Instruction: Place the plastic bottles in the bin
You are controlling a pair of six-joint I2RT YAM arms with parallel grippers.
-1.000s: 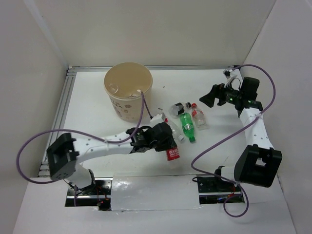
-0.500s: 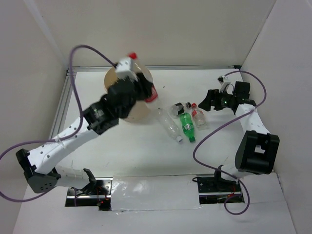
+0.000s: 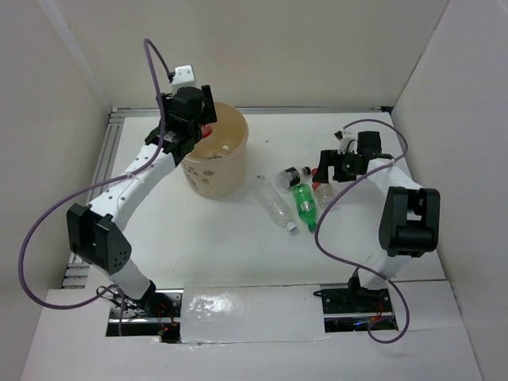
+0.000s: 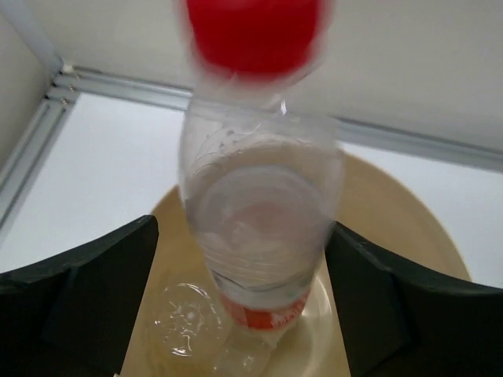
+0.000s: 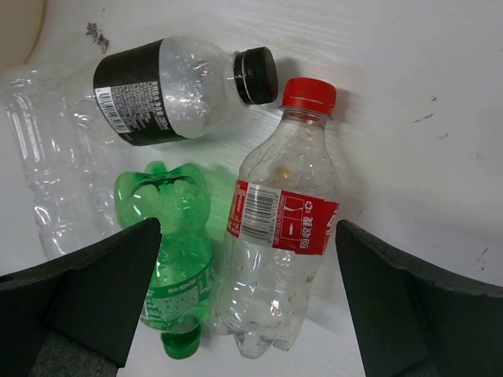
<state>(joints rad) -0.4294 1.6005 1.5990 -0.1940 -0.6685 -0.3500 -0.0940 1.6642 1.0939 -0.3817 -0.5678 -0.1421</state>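
One bottle [image 4: 259, 204] has just been let go. A second ago the left jaws were clamped on it low over the counter [image 3: 198, 246]. Now they stand wide apart above the bin [image 3: 216, 176]. The red-capped bottle is a blur between them, cap end nearest the wrist, and seems free of both. I'd say it is dropping into the bin's mouth. What looks like another clear bottle [image 4: 182, 320] already lies on the bin's floor beneath it.

That leaves four on the counter, clustered to the right of the bin. A long clear one [image 3: 275, 205] lies nearest the bin. Beyond it are a dark-labelled one [image 5: 157, 90], a green one [image 5: 173, 228] and a red-labelled one [image 5: 279, 236], the last two side by side and touching or nearly so.

The right jaws hung higher a second ago. They have come down over this cluster and are spread wide, holding nothing. From their own camera the red-labelled bottle lies squarely between them, with the green one just inside one jaw. The red-labelled bottle looks the likely next pick, though its green neighbour could get nudged or caught.
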